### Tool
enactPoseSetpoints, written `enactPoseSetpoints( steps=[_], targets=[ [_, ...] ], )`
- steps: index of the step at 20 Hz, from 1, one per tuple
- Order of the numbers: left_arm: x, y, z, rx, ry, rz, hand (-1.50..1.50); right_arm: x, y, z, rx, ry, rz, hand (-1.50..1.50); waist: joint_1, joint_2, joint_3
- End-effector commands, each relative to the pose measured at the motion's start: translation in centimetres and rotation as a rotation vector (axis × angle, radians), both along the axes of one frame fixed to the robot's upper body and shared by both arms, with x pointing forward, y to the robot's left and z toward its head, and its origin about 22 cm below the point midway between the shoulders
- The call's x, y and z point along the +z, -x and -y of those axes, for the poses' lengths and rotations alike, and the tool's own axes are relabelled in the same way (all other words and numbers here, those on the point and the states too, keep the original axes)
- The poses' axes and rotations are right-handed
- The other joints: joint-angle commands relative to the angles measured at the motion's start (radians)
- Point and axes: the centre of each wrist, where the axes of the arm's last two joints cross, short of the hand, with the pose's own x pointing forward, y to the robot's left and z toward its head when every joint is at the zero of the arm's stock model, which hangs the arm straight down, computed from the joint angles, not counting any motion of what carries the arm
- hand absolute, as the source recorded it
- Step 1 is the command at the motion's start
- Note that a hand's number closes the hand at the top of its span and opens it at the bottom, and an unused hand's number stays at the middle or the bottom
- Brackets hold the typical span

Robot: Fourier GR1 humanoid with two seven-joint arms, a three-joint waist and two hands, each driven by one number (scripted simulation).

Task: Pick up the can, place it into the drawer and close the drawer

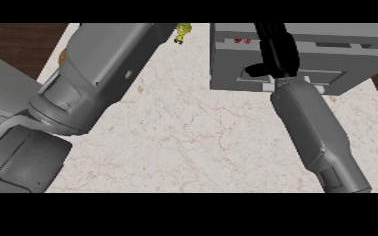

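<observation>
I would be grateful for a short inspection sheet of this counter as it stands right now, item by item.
Surface: pale marbled counter, with both forearms lying across it.
Job's things: grey drawer unit at the far right. A small red patch shows in it, too small to tell whether it is the can.
Clutter: yellow-green object at the far edge. A brown sliver peeks out beside the left forearm and cannot be identified.
Hands: right hand is at the front of the drawer unit with its fingers bent. The left hand is out of view.
Cables: nothing seen.
Surroundings: dark wooden floor beyond the counter's left edge.
</observation>
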Motion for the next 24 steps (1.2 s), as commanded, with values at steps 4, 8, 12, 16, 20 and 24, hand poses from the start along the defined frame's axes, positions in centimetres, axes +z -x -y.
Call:
enactPoseSetpoints(
  steps=[4,8,12,16,20,24],
  targets=[
    [-0.3,-0.4,-3.3,-0.001,-0.025,-0.02,-1.5,1.0,-2.8,0.2,-0.066,0.023,0.074,-1.5,0.031,0.001,0.0],
    [1.0,0.0,-3.7,-0.006,-0.013,-0.014,-1.5,3.5,-4.3,-1.1,-0.069,0.018,0.103,-1.5,0.042,0.004,0.0],
    [0.6,-0.1,-5.5,0.005,-0.012,-0.022,-1.5,4.7,-5.1,0.0,-0.082,0.034,0.123,-1.5,0.055,0.011,0.0],
    [-0.8,1.0,-4.3,-0.026,-0.006,-0.017,-1.5,5.3,-5.4,-0.3,-0.069,0.023,0.128,-1.5,0.065,0.005,0.0],
    [-0.7,0.9,-6.6,-0.024,-0.014,-0.011,-1.5,6.5,-5.7,-2.9,-0.034,-0.064,0.128,-1.5,0.07,0.006,0.0],
    [-2.4,1.4,-6.6,-0.025,-0.017,-0.025,-1.5,7.4,-5.9,-3.2,0.023,-0.163,0.147,-1.5,0.073,0.006,0.002]
  ],
)
